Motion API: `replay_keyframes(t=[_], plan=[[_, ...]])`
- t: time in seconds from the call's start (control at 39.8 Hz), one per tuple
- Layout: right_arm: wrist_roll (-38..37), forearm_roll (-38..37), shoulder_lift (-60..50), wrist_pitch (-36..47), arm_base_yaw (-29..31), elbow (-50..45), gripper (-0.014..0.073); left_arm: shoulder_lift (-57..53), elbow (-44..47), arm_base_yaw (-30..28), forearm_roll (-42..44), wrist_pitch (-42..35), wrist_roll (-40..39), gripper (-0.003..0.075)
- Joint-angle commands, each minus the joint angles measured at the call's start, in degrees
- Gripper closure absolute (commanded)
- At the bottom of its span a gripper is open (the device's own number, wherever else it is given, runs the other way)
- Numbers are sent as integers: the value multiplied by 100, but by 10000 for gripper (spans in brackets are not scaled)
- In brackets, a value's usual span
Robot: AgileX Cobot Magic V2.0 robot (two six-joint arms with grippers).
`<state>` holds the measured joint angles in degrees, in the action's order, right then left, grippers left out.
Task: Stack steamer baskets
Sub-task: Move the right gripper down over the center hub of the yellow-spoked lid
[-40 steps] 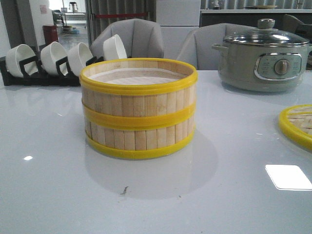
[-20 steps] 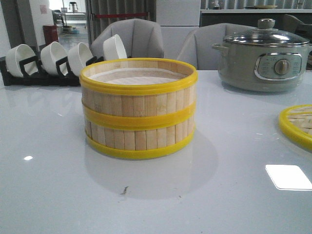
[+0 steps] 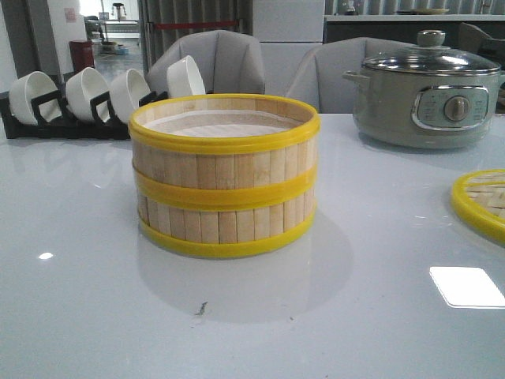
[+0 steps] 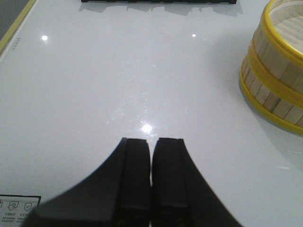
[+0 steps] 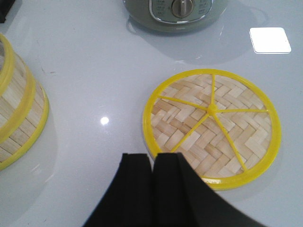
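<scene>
Two steamer baskets [image 3: 224,175] stacked upright on counter [image 3: 95,276], open top up. Lid [image 5: 211,126] flat beside. Left pincer [image 4: 151,147], right pincer [image 5: 152,163]: both together, empty.

No readable words anywhere here. A white sticker [image 4: 20,206] on the desk [image 4: 118,85] by the left arm carries small icons and tiny print, too small to make out. The grey-green pot [image 3: 427,93] on the far right has a control panel [image 3: 450,108] around its dial with faint markings, blurred beyond reading. A small sign [image 3: 70,14] hangs on the far wall at left, also illegible.
</scene>
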<state>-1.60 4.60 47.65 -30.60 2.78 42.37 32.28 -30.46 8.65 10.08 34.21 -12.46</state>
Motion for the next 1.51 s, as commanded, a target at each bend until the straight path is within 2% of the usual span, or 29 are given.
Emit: replay_keyframes(t=[0.0,0.1,0.13,0.63,0.83,1.16,1.48], plan=[[32,-77,-30,348,-4,216,365,17,-168,-12,6,-438,-69,636],[84,-77,-30,262,-4,216,208,17,-168,-12,6,-438,-69,636],[84,-77,-30,249,-4,216,199,17,-168,-12,6,-438,-69,636],[73,-77,484,87,-4,216,200,17,-168,-12,6,-438,-69,636],[73,-77,1158,129,124,375,200,17,-168,-12,6,-438,-69,636],[78,-90,3224,100,797,1775,200,17,-168,-12,6,-438,-69,636],[78,-90,4976,-335,1064,3036,200,17,-168,-12,6,-438,-69,636]])
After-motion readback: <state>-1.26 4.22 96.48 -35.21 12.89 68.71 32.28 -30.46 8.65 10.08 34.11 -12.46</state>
